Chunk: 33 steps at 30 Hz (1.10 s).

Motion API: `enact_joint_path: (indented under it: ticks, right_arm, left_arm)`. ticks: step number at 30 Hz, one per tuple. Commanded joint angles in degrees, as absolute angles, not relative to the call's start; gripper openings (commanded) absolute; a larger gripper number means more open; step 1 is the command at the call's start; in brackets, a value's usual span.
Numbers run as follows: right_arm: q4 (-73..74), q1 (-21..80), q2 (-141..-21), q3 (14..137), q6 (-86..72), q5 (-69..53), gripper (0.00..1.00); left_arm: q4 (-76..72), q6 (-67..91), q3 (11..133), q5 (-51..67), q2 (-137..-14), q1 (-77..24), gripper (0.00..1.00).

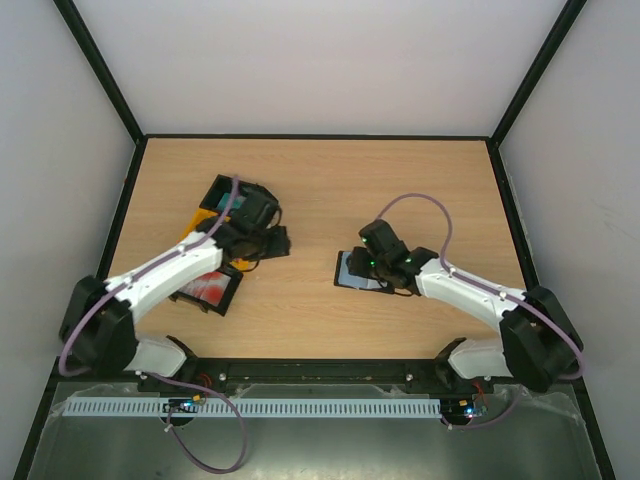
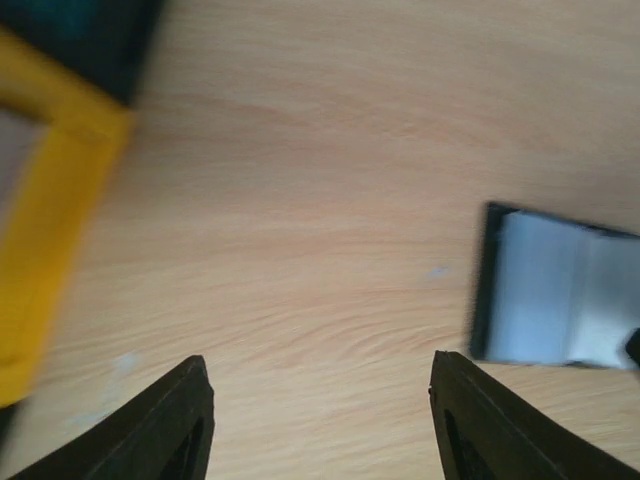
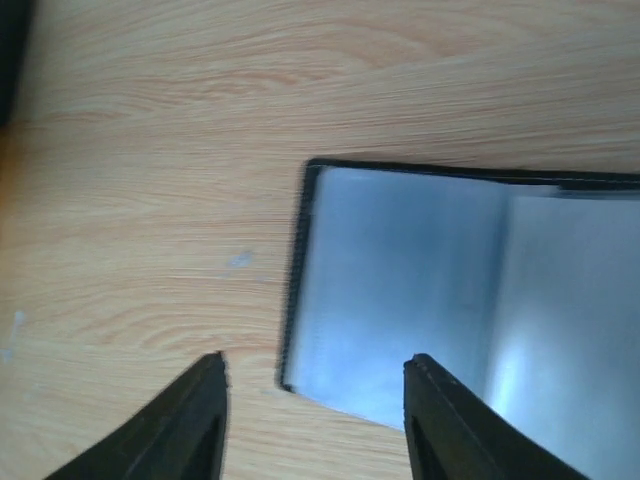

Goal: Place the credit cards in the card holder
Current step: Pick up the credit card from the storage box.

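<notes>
My right jaws, parted and empty like my left jaws, sit just short of the open card holder [image 3: 400, 300] lying crosswise.

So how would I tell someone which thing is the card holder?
Take the wooden table, then look just right of its centre. The card holder lies open there on its own: flat, black-rimmed, shiny grey-blue inside, unlike the yellow and black trays at left.
</notes>
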<state>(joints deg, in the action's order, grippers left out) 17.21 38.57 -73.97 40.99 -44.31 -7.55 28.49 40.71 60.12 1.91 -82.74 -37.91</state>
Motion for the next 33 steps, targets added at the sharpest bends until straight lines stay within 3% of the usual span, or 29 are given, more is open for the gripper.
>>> enact_joint_path:
  ticks: [1,3,7,16,18,26,33]
  right_arm:
    - [10.68,43.75,-76.69,43.92,-46.34,-9.58,0.52]
    - [5.9,46.51,-78.1,44.03,-47.92,-11.51,0.57]
    - [2.34,51.22,-84.15,47.05,-49.22,-12.98,0.58]
    - [2.72,55.7,-93.56,53.82,-48.74,-13.28,0.58]
    - [2.46,55.72,-94.64,54.62,-48.48,-13.31,0.58]
    - [0.43,55.67,-98.76,56.68,-49.14,-13.67,0.57]
    - [-3.71,55.69,-100.9,57.29,-50.82,-17.06,0.56]
  left_arm:
    - [40.91,40.6,52.52,-3.2,-73.64,-34.16,0.64]
    - [41.62,41.57,49.04,-2.78,-69.62,-31.55,0.68]
    - [41.62,43.32,43.67,-2.4,-65.51,-24.86,0.7]
    - [37.56,44.54,39.88,-5.24,-66.66,-17.75,0.51]
    - [35.41,44.23,39.86,-6.04,-67.88,-17.24,0.51]
    - [27.0,37.14,41.55,3.82,-74.64,-16.17,0.54]
    - [32.22,39.29,42.23,-3.97,-75.07,-16.18,0.66]
